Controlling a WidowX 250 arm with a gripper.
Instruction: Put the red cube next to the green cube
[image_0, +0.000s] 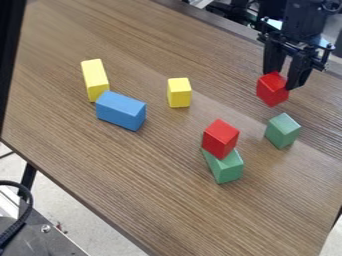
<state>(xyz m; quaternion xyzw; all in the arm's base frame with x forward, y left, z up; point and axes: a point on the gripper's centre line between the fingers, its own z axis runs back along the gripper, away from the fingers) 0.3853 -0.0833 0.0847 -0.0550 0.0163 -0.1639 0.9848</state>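
One bright, sharp-edged red cube (271, 92)

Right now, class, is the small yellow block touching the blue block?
No, a strip of the brown table shows between the small yellow block and the blue block.

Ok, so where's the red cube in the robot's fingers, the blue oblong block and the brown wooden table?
Red cube (274, 95): camera view, its upper right.
Blue oblong block (121, 104): camera view, left of centre.
Brown wooden table (87, 160): camera view, bare top.
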